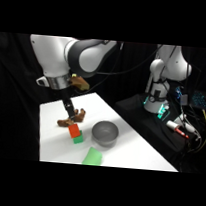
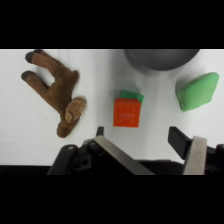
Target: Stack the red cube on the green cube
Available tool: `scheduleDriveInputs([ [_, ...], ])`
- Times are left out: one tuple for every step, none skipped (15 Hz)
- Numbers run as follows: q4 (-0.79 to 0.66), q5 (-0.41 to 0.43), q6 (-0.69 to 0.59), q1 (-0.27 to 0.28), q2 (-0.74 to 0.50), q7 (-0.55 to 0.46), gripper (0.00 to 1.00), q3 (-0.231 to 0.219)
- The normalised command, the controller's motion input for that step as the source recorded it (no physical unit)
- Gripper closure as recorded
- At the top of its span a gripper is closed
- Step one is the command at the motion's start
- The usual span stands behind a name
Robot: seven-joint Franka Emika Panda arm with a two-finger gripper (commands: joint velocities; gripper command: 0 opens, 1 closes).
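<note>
The red cube (image 2: 126, 112) sits off-centre on the green cube (image 2: 132, 95), whose edge shows only along the side facing the grey bowl (image 2: 160, 59); I judge the stack made. My tool (image 2: 145, 137) hangs above the stack with its fingers spread wide, gripping nothing, so the cube rests by its own weight. The brown toy (image 2: 55, 90) lies beside the stack on the worktop (image 2: 100, 65), the light green block (image 2: 196, 91) on the opposite side, both apart from it.
</note>
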Motion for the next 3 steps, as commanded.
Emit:
scheduleDriveInputs([
  [0.03,0.109,-0.25,-0.012,-0.23,-0.19,0.0,0.051],
  [0.01,0.134,-0.2,-0.019,-0.22,-0.21,0.0,0.058],
  [0.0,0.191,-0.18,-0.043,-0.2,-0.26,0.0,0.081],
])
